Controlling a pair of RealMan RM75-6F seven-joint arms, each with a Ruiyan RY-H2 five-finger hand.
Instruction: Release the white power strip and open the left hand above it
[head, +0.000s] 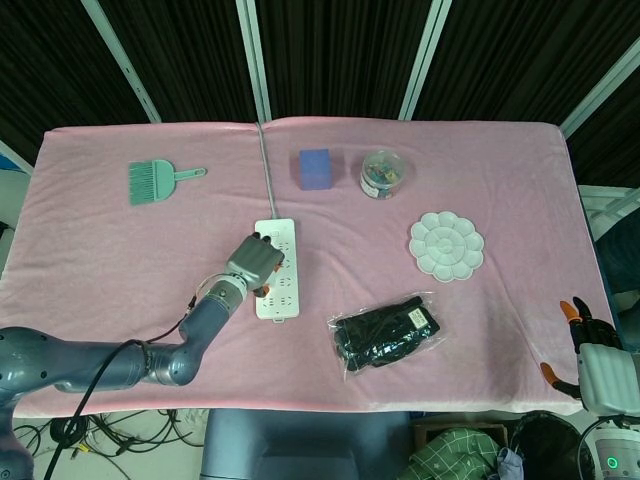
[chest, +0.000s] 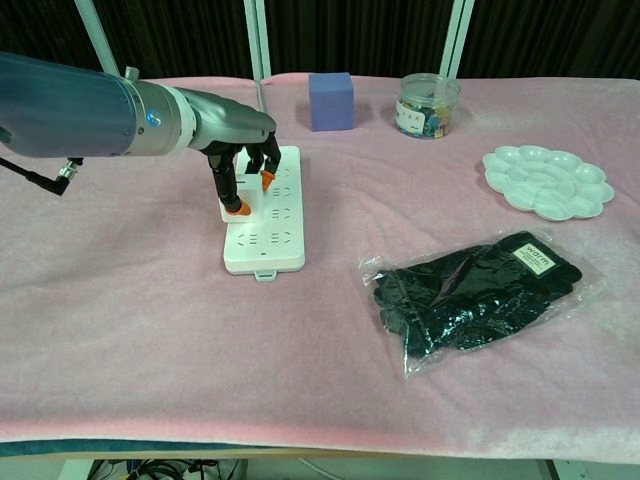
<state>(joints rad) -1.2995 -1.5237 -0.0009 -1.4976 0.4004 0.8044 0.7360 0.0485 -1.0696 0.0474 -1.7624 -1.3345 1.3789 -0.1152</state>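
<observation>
The white power strip (chest: 264, 211) lies flat, long axis running away from the robot, directly beneath the left hand (chest: 243, 165), whose fingers hang apart, seemingly gripping nothing.

- Left of my left hand (chest: 240, 160) I see bare pink cloth (chest: 120, 270).
- The bagged black gloves (chest: 480, 292) lie right of the power strip (chest: 265, 235), with open cloth between.

Fuzzy pink cloth covers the bench (chest: 120, 300). The white power strip (chest: 266, 235) looks like smooth matt plastic; right of it, black gloves (chest: 480, 295) sit in crinkly glossy film.
</observation>
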